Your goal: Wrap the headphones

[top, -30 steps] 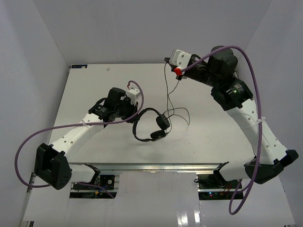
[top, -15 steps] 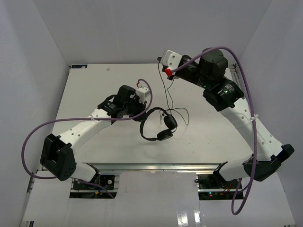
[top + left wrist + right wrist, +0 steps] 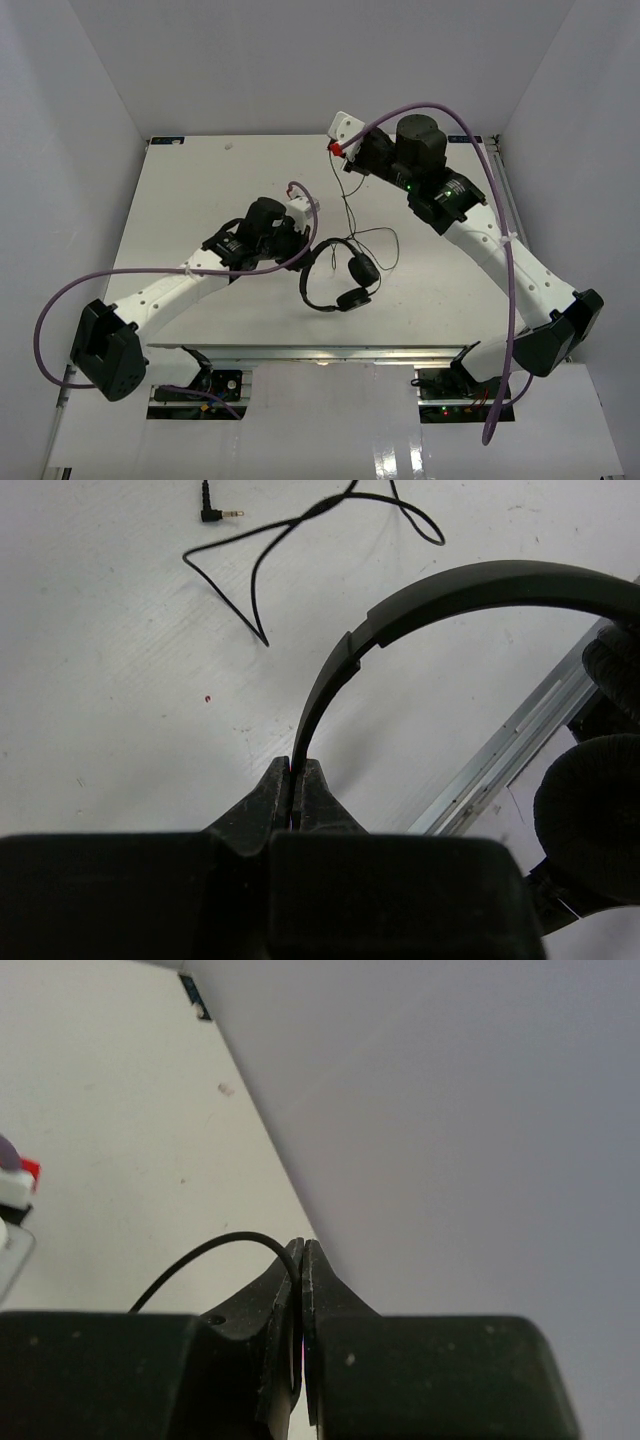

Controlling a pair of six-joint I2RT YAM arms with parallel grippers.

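Pinching the thin headband (image 3: 470, 585) of the headphones (image 3: 362, 268), the left fingers (image 3: 270, 795) press on it from both sides, on the narrow part just before the band becomes wider. In the top view the headphones are a little to the front and to the right of the tabletop's middle. The two earcups (image 3: 352, 298) are close together, on the side away from the left arm. The right fingers (image 3: 275, 1285) are high over the far part of the tabletop, near the back wall, and they are pressed together on the thin black cord (image 3: 200, 1250). From there the cord goes down toward the headphones, and some loose loops of it lie just behind the earcups. The plug (image 3: 212, 514) lies free on the tabletop. Whether the earcups touch the tabletop, I cannot tell.
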